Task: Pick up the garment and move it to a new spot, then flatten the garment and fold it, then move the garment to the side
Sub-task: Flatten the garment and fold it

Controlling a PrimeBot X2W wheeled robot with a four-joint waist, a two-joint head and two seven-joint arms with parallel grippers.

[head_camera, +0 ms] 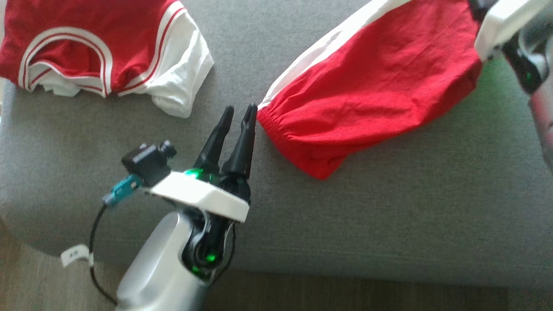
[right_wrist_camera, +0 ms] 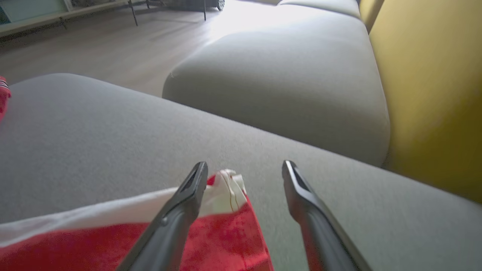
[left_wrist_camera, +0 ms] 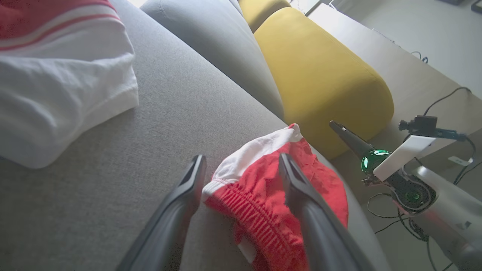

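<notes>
Red shorts (head_camera: 371, 82) with a white side stripe lie slanted on the grey sofa seat (head_camera: 389, 207). Their gathered waistband (left_wrist_camera: 241, 210) points at my left gripper (head_camera: 240, 108). That gripper is open, low over the seat, and in the left wrist view the waistband sits between its fingers (left_wrist_camera: 241, 158). My right gripper (right_wrist_camera: 244, 164) is open at the far end of the shorts. A red and white corner of the cloth (right_wrist_camera: 226, 188) rests against its left finger. The right wrist (head_camera: 505, 26) shows at the top right of the head view.
A second red and white garment (head_camera: 86, 47) lies crumpled at the seat's back left. A yellow cushion (left_wrist_camera: 324, 75) stands behind the seat, with another grey seat (right_wrist_camera: 286, 75) beyond. The seat's front edge and wooden floor (head_camera: 345, 298) run along the bottom.
</notes>
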